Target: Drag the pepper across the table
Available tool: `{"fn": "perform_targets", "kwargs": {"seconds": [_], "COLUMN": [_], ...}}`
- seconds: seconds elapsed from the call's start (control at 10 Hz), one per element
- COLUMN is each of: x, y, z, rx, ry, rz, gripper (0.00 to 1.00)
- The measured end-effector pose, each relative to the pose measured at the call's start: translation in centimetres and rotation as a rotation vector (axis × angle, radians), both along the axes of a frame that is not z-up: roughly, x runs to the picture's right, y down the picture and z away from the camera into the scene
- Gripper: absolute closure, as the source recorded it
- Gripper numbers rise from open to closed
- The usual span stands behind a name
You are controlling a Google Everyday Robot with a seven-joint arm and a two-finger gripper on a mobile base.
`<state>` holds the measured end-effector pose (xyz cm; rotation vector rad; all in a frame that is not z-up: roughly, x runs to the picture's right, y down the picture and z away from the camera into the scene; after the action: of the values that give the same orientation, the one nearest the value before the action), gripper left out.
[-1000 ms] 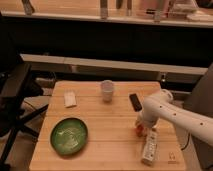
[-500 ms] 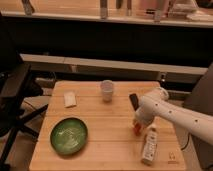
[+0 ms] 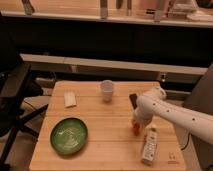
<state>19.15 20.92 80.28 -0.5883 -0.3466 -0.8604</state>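
Note:
The pepper [image 3: 135,129] is a small orange-red shape on the light wooden table [image 3: 107,142], right of centre, partly hidden by the arm. My gripper [image 3: 136,121] reaches down from the white arm at the right and sits right on the pepper's upper end. A white labelled bottle [image 3: 149,146] lies just to the lower right of the pepper. A black bar [image 3: 133,100] lies behind the arm, partly covered by it.
A green plate [image 3: 69,135] sits at the front left. A white cup [image 3: 107,91] stands at the back centre. A small pale block [image 3: 69,99] lies at the back left. A dark chair [image 3: 12,107] stands left of the table.
The arm and gripper have shifted slightly to the left, and the pepper has moved a little left with them, away from the bottle.

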Motion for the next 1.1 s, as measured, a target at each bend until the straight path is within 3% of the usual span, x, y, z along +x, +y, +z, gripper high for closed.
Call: {"fn": "perform_targets", "kwargs": {"seconds": [1.1], "x": [-3.5], "y": [-0.7], "z": [0.7], "rx": [0.005], "ry": [-0.068], "rz": [-0.140], "gripper": [1.00]}}
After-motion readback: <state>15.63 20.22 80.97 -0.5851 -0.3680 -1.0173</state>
